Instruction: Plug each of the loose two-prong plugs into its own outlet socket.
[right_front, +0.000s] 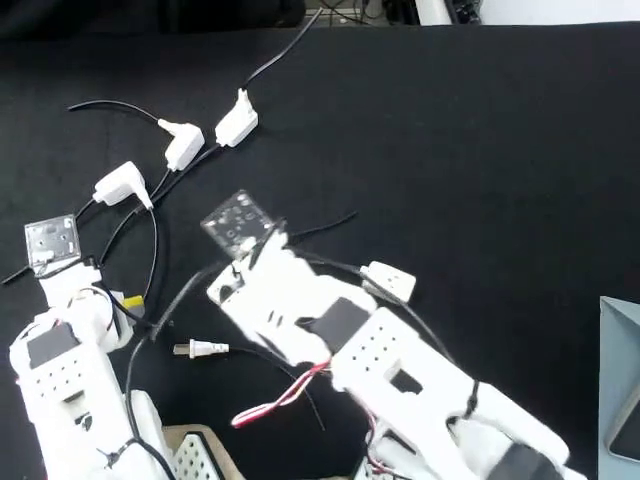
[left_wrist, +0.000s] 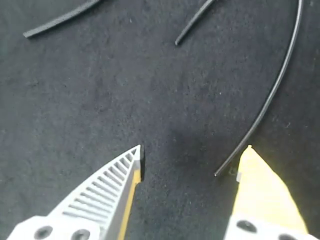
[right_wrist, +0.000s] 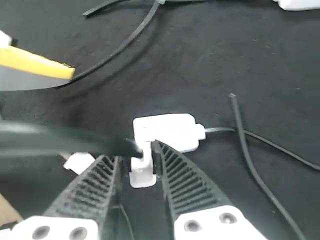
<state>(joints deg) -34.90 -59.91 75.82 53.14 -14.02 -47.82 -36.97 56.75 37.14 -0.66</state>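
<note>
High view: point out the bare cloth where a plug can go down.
Free: the black cloth right of the white outlet sockets and beyond the right arm to the grey box. Crowded: the left side, among sockets, cables and the loose two-prong plug.

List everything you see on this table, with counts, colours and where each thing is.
table: one, black, under everything
corded blocks: three, white, far left, black cables
loose plug: one, white, metal prongs, between the arms
socket block: one, white, beside the right arm
small plug: one, white, against a white block
grey box: one, right edge
left gripper: one, yellow and white, open, above bare table
right gripper: one, black, shut on small plug
</note>
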